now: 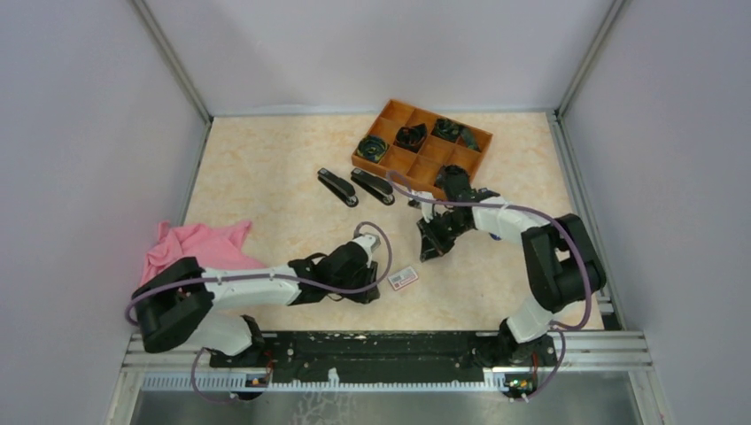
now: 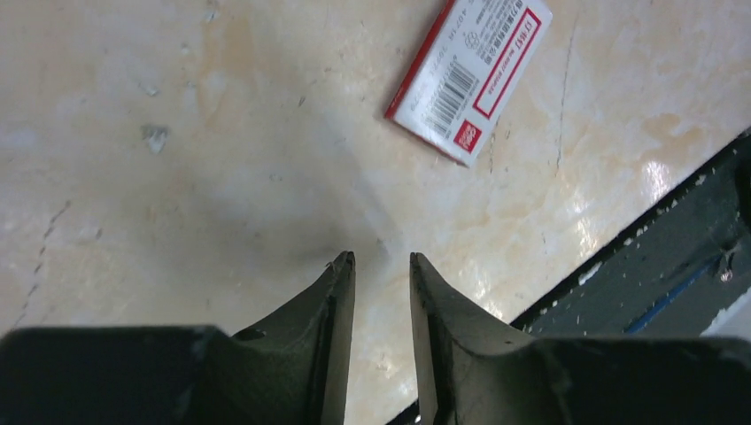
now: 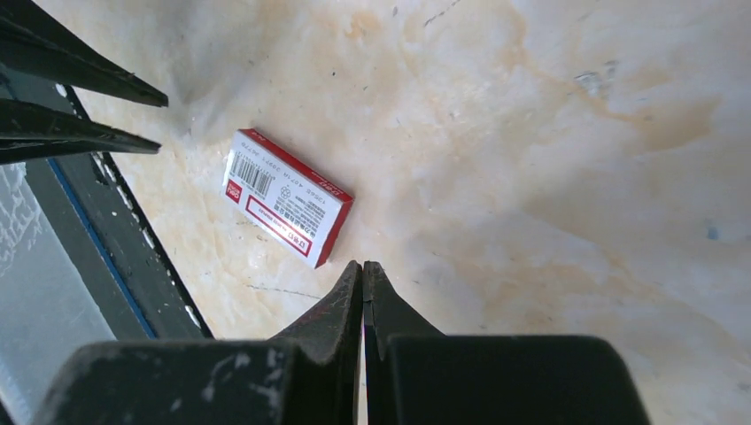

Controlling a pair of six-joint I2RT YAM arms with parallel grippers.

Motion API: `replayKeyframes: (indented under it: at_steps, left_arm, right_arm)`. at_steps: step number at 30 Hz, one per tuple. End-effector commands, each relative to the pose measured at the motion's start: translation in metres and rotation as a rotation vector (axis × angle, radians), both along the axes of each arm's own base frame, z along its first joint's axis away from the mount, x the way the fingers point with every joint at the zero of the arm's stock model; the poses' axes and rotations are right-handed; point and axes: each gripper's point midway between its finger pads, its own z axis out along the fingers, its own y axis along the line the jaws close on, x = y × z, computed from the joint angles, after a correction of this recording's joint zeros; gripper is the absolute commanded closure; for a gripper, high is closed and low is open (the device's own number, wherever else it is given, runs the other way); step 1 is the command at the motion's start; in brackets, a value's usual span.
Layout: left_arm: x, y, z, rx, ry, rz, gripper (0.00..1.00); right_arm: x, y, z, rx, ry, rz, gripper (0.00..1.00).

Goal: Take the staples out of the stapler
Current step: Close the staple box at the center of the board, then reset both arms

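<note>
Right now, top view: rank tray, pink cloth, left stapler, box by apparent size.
1. Tray
2. Pink cloth, partly hidden under the left arm, so its rank against the tray is unsure
3. Left stapler
4. Box

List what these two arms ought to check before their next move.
1. Left claw free: ok, open, nothing in it.
2. Right claw free: ok, shut, nothing visibly held.
3. Staplers clear to grab: ok, left stapler and right stapler lie beside the orange tray, untouched.
4. Staples already out: cannot tell, no strip shows.
5. White and red box out of the way: ok, it lies near the claws, apart from the staplers.
</note>
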Motion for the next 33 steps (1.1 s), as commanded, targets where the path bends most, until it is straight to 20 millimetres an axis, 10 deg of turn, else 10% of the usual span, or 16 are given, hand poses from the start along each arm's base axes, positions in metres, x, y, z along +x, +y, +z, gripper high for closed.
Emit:
replayKeyframes:
  at_steps: [1, 12, 18, 26, 33]
  left_arm:
    - [0.001, -0.003, 0.033, -0.142, -0.135, -0.091, 0.60]
    - [0.022, 0.000, 0.119, -0.370, -0.441, -0.085, 0.02]
    - [0.025, 0.003, 0.190, -0.519, -0.608, -0.096, 0.01]
    - [0.035, 0.027, 0.288, -0.539, -0.783, -0.034, 0.01]
    - [0.036, 0.057, 0.355, -0.519, -0.862, 0.035, 0.01]
  right_arm:
    - [0.014, 0.002, 0.041, 0.092, -0.155, 0.046, 1.00]
    - [-0.021, 0.012, 0.127, 0.344, -0.511, 0.335, 0.87]
    - [-0.018, 0.004, 0.183, 0.314, -0.715, 0.380, 0.55]
    - [0.022, -0.035, 0.300, 0.240, -0.952, -0.025, 0.04]
    - [0.008, -0.058, 0.397, 0.334, -1.077, -0.315, 0.01]
